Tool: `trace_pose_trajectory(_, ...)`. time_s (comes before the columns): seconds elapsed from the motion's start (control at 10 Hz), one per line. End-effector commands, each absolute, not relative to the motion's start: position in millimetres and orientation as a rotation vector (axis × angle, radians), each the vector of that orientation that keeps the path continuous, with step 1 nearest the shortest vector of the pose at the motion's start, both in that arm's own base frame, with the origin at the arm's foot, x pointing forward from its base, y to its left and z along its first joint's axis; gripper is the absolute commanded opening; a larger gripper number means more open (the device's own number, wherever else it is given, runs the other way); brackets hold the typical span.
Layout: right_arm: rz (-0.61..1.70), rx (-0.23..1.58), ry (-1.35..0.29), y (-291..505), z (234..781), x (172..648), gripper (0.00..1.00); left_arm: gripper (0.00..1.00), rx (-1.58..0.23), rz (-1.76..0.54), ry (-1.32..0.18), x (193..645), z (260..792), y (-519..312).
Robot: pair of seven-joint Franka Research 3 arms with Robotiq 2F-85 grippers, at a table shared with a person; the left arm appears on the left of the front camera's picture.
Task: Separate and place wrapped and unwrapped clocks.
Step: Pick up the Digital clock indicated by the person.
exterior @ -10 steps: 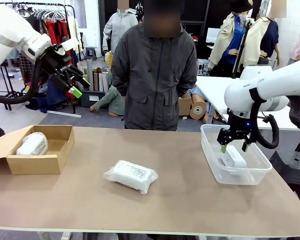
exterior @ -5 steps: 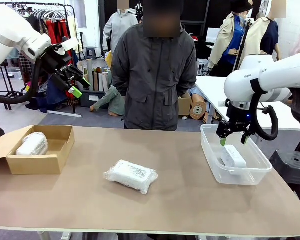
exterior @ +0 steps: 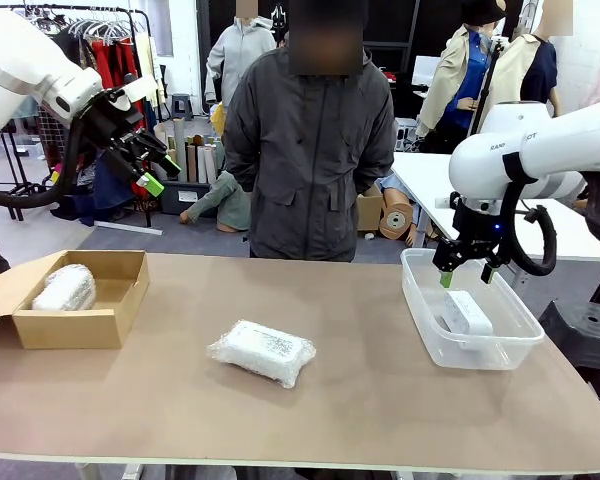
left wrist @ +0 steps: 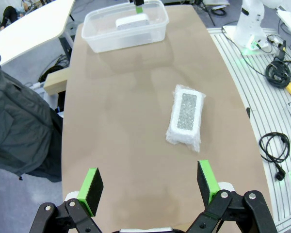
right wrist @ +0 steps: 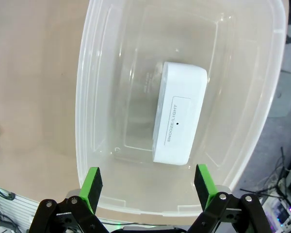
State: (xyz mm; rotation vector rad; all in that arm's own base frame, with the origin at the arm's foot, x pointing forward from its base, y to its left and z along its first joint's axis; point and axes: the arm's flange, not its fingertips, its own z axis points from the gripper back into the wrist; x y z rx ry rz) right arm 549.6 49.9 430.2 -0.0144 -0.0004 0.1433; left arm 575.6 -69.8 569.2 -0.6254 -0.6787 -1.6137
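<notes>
- While the bare clock point(exterior: 467, 312) is parked in the clear tub point(exterior: 412, 295), the right gripper point(exterior: 466, 279) is held wide apart above it.
- Same for the left gripper point(exterior: 162, 172), held apart up high.

tbl point(exterior: 380, 400) centre taken, flat wrapped bundle point(exterior: 261, 351) mid-front

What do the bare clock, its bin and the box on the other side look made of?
Bare clock: smooth white plastic, apparently, with a matte sheen and a moulded button printed SNOOZE/LIGHT.
Bin: clear glossy plastic, likely; the clock shows through its walls.
Box: brown matte cardboard, with a folded flap.
</notes>
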Motion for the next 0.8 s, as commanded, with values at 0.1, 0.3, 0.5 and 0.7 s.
trace_pose_trajectory(0.1,0.133,-0.015,0.000,50,429,549,1.00,1.00,-0.633,-1.616,-0.682,574,571,-70)
trace_pose_trajectory(0.3,0.143,-0.014,0.003,50,428,550,1.00,1.00,-0.633,-1.616,-0.682,574,571,-70)
trace_pose_trajectory(0.5,0.319,0.025,0.061,71,437,542,1.00,1.00,-0.633,-1.616,-0.682,574,571,-70)
trace_pose_trajectory(0.7,0.501,0.020,0.075,103,456,544,1.00,1.00,-0.633,-1.616,-0.682,574,571,-70)
